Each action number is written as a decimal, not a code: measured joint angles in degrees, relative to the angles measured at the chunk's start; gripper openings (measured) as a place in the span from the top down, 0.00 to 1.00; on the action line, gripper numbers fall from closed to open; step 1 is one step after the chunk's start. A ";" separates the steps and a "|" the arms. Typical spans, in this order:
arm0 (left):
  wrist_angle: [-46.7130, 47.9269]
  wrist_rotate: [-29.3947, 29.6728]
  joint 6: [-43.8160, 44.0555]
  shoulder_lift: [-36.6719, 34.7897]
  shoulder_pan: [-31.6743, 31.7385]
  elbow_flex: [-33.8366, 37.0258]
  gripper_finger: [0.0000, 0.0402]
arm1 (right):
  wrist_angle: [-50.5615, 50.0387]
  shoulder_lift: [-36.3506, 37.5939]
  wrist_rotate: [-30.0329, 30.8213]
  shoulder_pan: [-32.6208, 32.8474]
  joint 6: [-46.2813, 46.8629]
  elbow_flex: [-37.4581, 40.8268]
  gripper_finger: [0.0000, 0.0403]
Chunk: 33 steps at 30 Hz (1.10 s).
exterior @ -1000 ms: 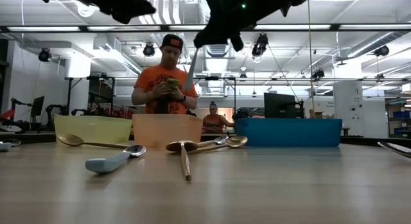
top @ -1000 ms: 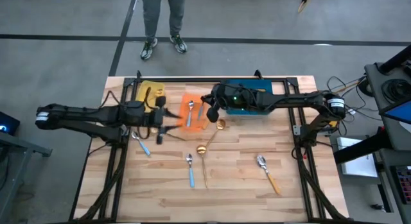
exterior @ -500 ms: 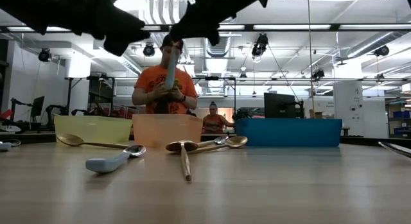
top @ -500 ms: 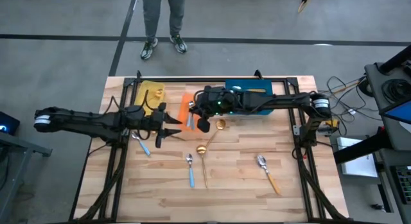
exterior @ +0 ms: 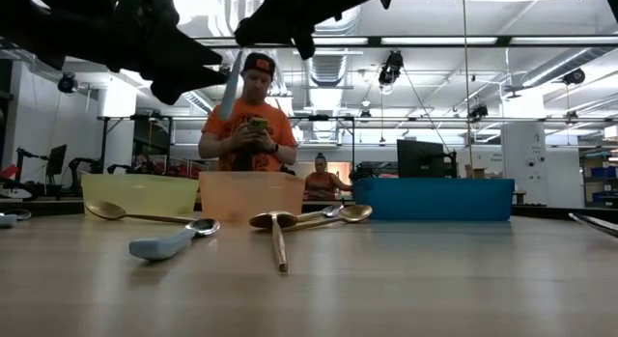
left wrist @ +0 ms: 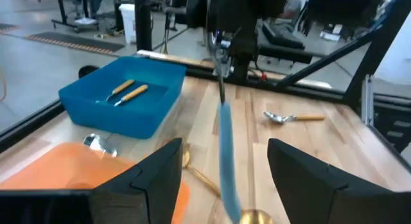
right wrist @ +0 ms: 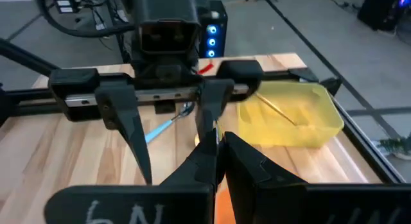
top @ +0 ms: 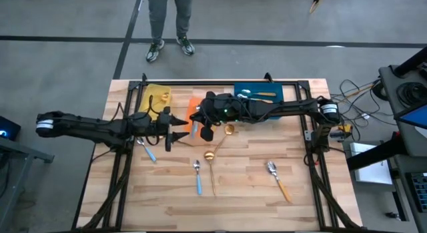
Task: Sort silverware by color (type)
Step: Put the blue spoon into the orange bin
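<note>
The right gripper [top: 198, 121], clamped on a blue-handled spoon [left wrist: 226, 150], hangs it over the orange bin [top: 190, 106]; the left gripper [top: 179, 128] waits half open just opposite, likely for a handover. Next comes a careful close on the dangling handle. The yellow bin [top: 155, 97], blue bin [top: 265, 96] and loose spoons on the surface [top: 247, 186] crowd nearby.

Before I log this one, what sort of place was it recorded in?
Most likely a robotics lab or workshop: the wooden table stands on a bare concrete floor, open ceiling lights and ducts show in the low view, and other arm rigs and a monitor stand behind.
</note>
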<state>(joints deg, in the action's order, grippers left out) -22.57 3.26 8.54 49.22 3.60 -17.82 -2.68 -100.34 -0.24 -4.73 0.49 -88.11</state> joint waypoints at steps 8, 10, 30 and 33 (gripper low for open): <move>-3.18 -1.16 1.03 5.09 -0.02 0.03 0.48 | 5.34 -2.26 0.02 0.74 -3.48 -0.54 0.98; -2.89 -1.17 1.01 6.11 -0.02 -0.01 0.49 | 5.84 -2.48 0.14 0.74 -3.65 -0.54 0.98; -5.51 7.59 2.10 7.54 -0.13 -0.02 0.96 | 5.90 -2.59 6.12 0.69 -1.94 -0.50 0.83; -6.17 12.06 2.14 7.51 -0.09 -0.04 0.96 | 5.82 -2.61 10.68 0.74 -1.52 -0.49 0.73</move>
<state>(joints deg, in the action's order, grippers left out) -28.74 15.31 10.68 56.73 3.50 -17.87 3.14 -102.96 10.44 -3.99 -1.02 -88.60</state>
